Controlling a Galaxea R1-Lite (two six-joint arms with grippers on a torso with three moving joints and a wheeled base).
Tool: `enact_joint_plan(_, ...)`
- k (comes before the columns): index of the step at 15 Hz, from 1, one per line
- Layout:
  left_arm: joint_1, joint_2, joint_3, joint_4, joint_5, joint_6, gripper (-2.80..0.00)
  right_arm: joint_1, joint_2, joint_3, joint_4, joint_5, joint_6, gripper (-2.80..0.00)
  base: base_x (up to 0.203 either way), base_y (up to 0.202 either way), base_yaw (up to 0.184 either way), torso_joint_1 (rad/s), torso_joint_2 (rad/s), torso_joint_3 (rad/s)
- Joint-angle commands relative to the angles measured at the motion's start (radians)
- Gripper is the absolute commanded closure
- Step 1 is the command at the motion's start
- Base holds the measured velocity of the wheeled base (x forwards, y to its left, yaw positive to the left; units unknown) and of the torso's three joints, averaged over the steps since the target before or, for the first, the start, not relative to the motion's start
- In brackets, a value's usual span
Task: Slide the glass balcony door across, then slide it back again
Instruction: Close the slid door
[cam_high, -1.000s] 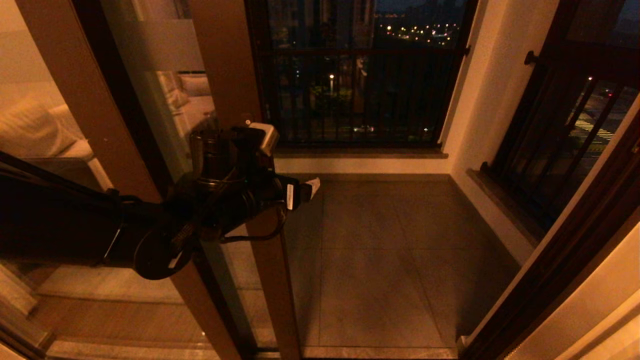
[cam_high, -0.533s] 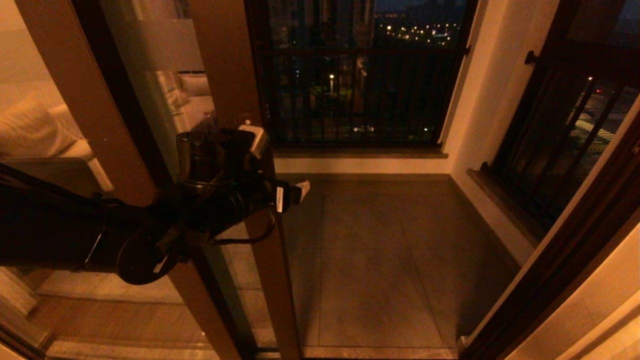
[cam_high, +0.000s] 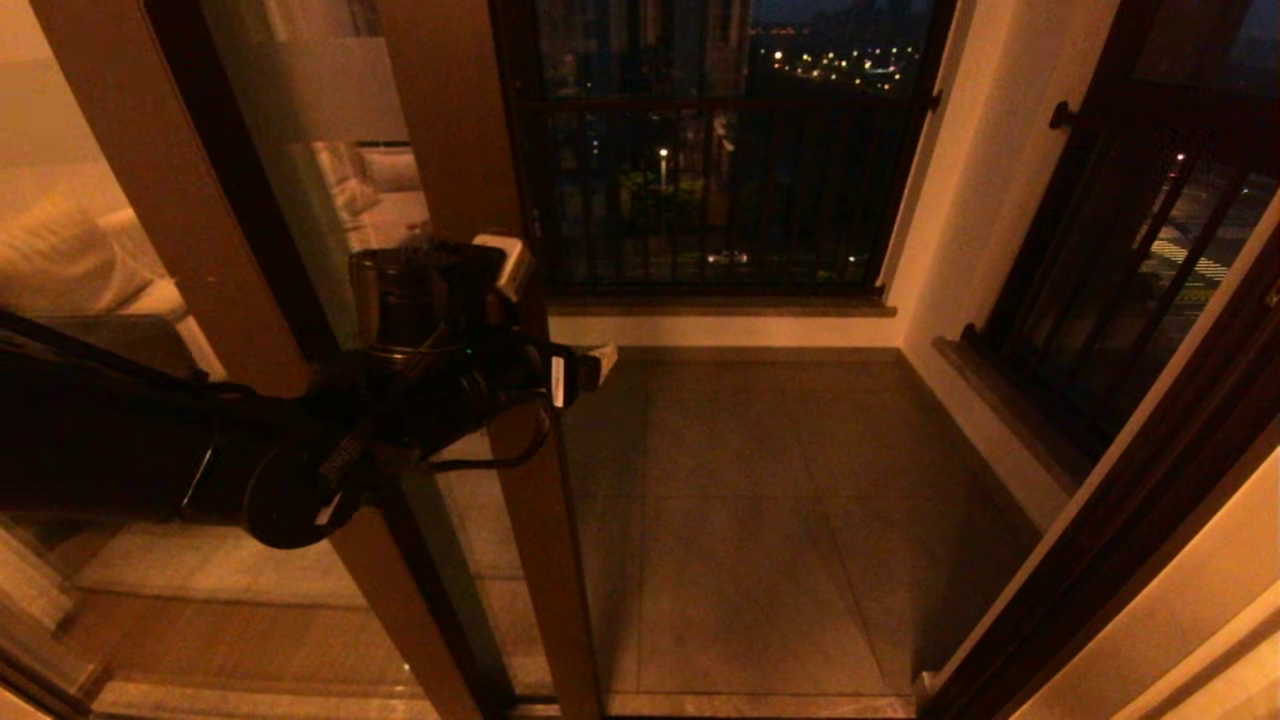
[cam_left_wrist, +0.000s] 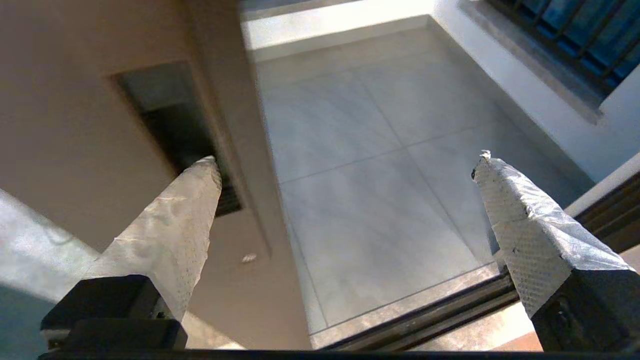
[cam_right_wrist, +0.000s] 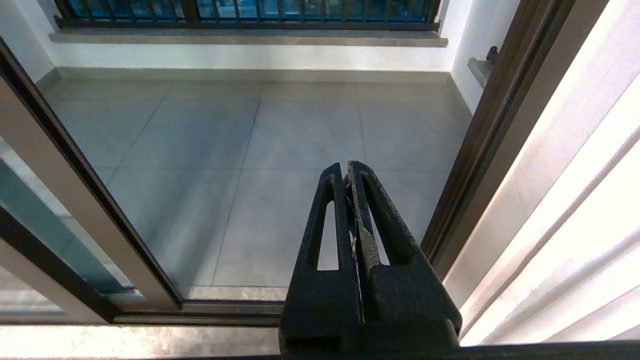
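Observation:
The glass balcony door (cam_high: 320, 200) stands at the left, clear glass with a frosted band in a brown frame; its stile (cam_high: 540, 560) borders the open doorway. My left gripper (cam_high: 570, 370) is open at the stile at mid height. In the left wrist view one taped fingertip (cam_left_wrist: 205, 170) sits at the edge of the dark recessed handle slot (cam_left_wrist: 160, 115). The other fingertip (cam_left_wrist: 485, 165) hangs free over the balcony floor, and nothing lies between them (cam_left_wrist: 345, 162). My right gripper (cam_right_wrist: 346, 167) is shut and empty, low by the right side of the doorway, out of the head view.
Grey balcony tiles (cam_high: 760, 520) lie beyond the floor track (cam_right_wrist: 225, 307). Black-barred railing windows (cam_high: 720, 180) close the far side and the right. The dark fixed door frame (cam_high: 1130, 520) stands at the right. A pale sofa (cam_high: 70, 270) shows at the left.
My left arm has shifted slightly left along the stile and risen a little. The door has not visibly moved, and the gripper has stayed open.

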Motion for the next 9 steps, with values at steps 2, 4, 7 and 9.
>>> enact_joint_plan(2, 0.0, 0.04, -0.031, -0.004, -0.007, -0.001, -2.8, 0.0, -0.001, 0.003, -0.001, 0.0, -0.001, 0.0, 0.0, 0.0, 0.0, 0.0, 0.0, 0.0)
enact_joint_plan(4, -0.001, 0.039, -0.037, -0.004, -0.047, -0.004, -2.8, 0.0, -0.001, 0.003, -0.001, 0.002, -0.001, 0.0, 0.0, 0.0, 0.0, 0.0, 0.0, 0.0)
enact_joint_plan(7, -0.001, 0.049, -0.041, -0.004, -0.053, -0.004, -2.8, 0.0, -0.001, 0.003, 0.0, 0.0, -0.001, 0.0, 0.0, 0.0, 0.0, 0.0, 0.0, 0.0)
enact_joint_plan(9, -0.006, 0.049, -0.041, -0.004, -0.053, -0.002, -2.8, 0.0, -0.001, 0.003, 0.0, 0.002, -0.001, 0.0, 0.0, 0.0, 0.0, 0.0, 0.0, 0.0)
